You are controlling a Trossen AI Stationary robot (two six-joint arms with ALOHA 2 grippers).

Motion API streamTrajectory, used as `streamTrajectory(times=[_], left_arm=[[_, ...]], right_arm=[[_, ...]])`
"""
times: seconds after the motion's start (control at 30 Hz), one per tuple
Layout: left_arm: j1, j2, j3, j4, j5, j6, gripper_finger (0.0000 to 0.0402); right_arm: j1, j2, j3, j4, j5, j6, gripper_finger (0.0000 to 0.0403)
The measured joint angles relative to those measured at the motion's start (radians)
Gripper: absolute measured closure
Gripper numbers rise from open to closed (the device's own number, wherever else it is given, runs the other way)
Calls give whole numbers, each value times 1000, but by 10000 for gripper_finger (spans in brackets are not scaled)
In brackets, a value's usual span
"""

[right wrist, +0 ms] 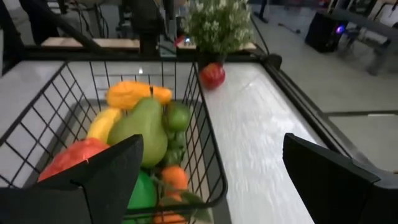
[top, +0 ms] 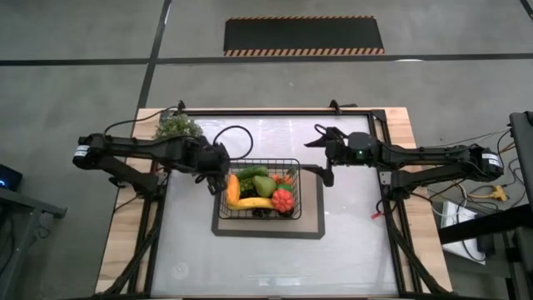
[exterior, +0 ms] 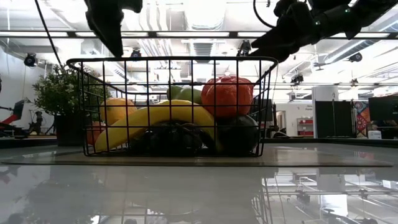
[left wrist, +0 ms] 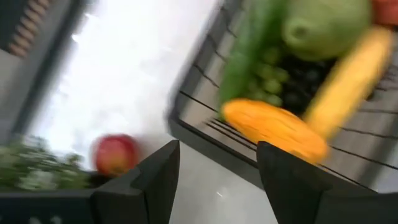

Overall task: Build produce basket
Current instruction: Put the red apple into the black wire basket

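Note:
The black wire basket (top: 297,190) stands on a grey mat in the middle of the table. It holds a yellow banana (top: 254,202), a green pear (top: 264,185), a cucumber (top: 250,172), an orange piece (top: 232,190), a red fruit (top: 283,199) and dark grapes (exterior: 168,138). A red apple (left wrist: 115,154) lies on the table beside the plant, outside the basket; it also shows in the right wrist view (right wrist: 212,74). My left gripper (top: 218,167) is open and empty above the basket's far left corner. My right gripper (top: 323,158) is open wide and empty beside the basket's right side.
A bushy grey-green plant (top: 177,127) stands at the table's far left. The dark-bordered grey mat (top: 312,227) lies under the basket. A black cable loop (top: 235,137) hangs in the air at my left arm's wrist. Bare white table lies toward the near edge.

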Motion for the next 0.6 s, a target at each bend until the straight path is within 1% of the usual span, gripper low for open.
streamTrajectory(times=[0.07, 0.1, 0.3, 0.37, 0.6], left_arm=[[3, 0, 0, 2, -60, 24, 206], [8, 2, 0, 2, -74, 37, 206], [80, 5, -1, 1, -73, 103, 206], [113, 5, -1, -5, -62, 146, 206], [262, 20, -4, -6, 27, 328, 206]], right_arm=[[0, 0, 0, 19, 0, 1, 35], [0, 0, 1, 19, 0, 3, 35], [0, 0, 2, 14, 1, 0, 35], [0, 0, 2, 13, 1, -11, 35], [0, 0, 2, 10, 1, -23, 35]])
